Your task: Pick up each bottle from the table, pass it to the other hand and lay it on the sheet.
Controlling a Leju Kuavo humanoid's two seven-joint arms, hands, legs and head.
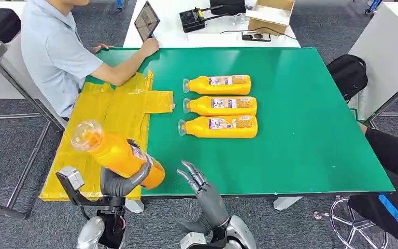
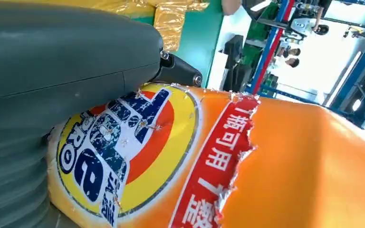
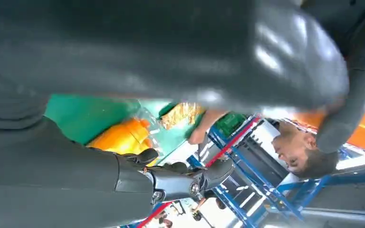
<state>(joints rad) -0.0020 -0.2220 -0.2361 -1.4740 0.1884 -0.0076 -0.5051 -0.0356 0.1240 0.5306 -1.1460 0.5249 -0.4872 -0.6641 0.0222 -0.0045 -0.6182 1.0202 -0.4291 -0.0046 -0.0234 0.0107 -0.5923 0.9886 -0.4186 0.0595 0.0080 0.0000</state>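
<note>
1. The step in hand looks like the last leg of one cycle: the left robot hand [image 1: 126,179] grips an orange bottle [image 1: 115,152] around its lower body, dark fingers wrapped over the label, as the left wrist view shows close up [image 2: 180,161].
2. That held bottle is tilted, its clear cap end raised and pointing away from the robot. It hangs over the near edge of the yellow sheet [image 1: 111,116], above it and not yet resting on it.
3. The right robot hand [image 1: 198,179] holds nothing. Its fingers are spread and point up, just beside the held bottle's base on the side away from the sheet. So I judge the pass between hands done.
4. The next move calls for carrying the bottle further over the sheet, tipping it flat, lowering it until it lies on the plastic, and only then loosening the fingers. A round bottle may roll if let go early.
5. Count of bottles: four in all. One is held; three lie on their sides on the green counter [image 1: 311,135], just beyond the sheet's far side edge, in a tidy row with caps toward the sheet: far bottle [image 1: 220,84], middle bottle [image 1: 223,105], near bottle [image 1: 221,126].
6. No bottle lies on the sheet, so the three on the counter remain.
7. One sheet, wrinkled, with a person's forearm [image 1: 129,65] resting by its far corner.
</note>
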